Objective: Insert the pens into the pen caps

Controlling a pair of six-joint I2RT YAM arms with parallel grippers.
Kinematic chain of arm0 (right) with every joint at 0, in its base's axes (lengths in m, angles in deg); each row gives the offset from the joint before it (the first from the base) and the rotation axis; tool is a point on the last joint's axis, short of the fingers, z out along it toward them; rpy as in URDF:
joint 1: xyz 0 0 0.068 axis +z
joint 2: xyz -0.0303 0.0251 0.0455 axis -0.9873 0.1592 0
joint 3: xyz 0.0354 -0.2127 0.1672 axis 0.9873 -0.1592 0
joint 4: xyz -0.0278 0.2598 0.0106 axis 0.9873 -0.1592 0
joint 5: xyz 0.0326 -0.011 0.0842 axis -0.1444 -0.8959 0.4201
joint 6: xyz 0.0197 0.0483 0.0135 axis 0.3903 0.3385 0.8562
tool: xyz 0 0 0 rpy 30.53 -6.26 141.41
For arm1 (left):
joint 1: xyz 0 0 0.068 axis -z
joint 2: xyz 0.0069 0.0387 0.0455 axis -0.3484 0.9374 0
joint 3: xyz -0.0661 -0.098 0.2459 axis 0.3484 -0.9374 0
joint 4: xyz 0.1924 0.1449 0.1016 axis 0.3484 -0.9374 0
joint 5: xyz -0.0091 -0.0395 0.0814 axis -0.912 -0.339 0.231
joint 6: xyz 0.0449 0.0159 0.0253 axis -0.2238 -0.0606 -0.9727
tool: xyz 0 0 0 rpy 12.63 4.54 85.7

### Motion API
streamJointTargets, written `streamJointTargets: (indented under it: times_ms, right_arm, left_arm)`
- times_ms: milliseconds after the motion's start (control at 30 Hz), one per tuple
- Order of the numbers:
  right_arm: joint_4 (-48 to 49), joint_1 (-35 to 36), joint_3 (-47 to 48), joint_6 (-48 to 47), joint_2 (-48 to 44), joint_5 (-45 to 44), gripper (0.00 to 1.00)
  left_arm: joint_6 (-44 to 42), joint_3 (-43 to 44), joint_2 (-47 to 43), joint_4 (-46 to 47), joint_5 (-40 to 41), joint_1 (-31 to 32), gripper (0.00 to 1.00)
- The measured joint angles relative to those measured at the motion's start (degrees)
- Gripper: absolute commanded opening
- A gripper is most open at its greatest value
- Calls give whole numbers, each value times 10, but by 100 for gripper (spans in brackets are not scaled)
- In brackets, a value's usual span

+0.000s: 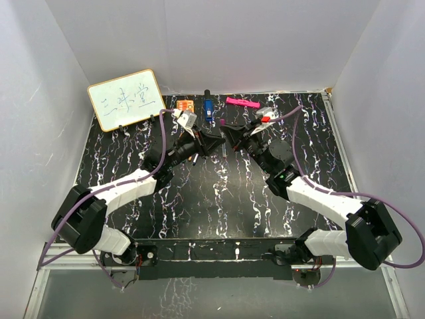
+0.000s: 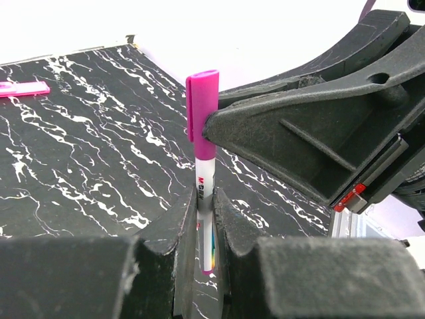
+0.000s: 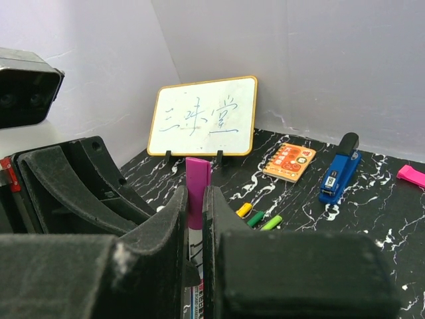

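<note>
Where the two arms meet over the black, white-veined worktop [image 1: 219, 206], nearer than the whiteboard [image 1: 126, 100] and to its right, the listing starts.

1. Left end effector [image 2: 204, 216]: closed, with its padded fingers [image 2: 176, 232] clamped on the barrel of a pen [image 2: 204, 183].
2. Pen: white barrel with printed lettering, held between the two end effectors, nearer than the whiteboard and to its right.
3. Purple cap [image 2: 201, 106]: sits over the end of the pen that sticks out of the left fingers. It is in line with the barrel, with its clip along one side. How far it is pushed home cannot be told.
4. Right end effector [image 3: 196, 203]: closed on the purple cap, facing the left end effector tip to tip.
5. Short coloured caps [image 3: 256, 218]: three pieces, yellow, dark green and light green. They lie side by side on the worktop between the held pen and the whiteboard. Whether pens are attached cannot be told.
6. Orange spiral notebook [image 3: 289, 161]: printed face up, flat on the worktop, just right of the whiteboard.
7. Blue stapler [image 3: 339, 174]: right of the whiteboard beyond the notebook, near the notebook but not touching it.
8. Pink marker [image 1: 242, 103]: lies flat, farthest right of the whiteboard, by the back wall.
9. Whiteboard: wood-coloured frame, blue handwriting, propped at a tilt on small feet in the far left corner.
</note>
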Motion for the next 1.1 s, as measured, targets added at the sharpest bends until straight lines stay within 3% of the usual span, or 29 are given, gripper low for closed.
streamJointTargets:
  times_ms: [900,1100]
  right_arm:
    - [2,30,25,4,44,-52,0]
    - [-60,40,71,-5,67,-68,24]
  left_arm:
    - [-29,-3,-19,-55,18,-18,0]
    - [-27,6,-22,-113,26,-28,0]
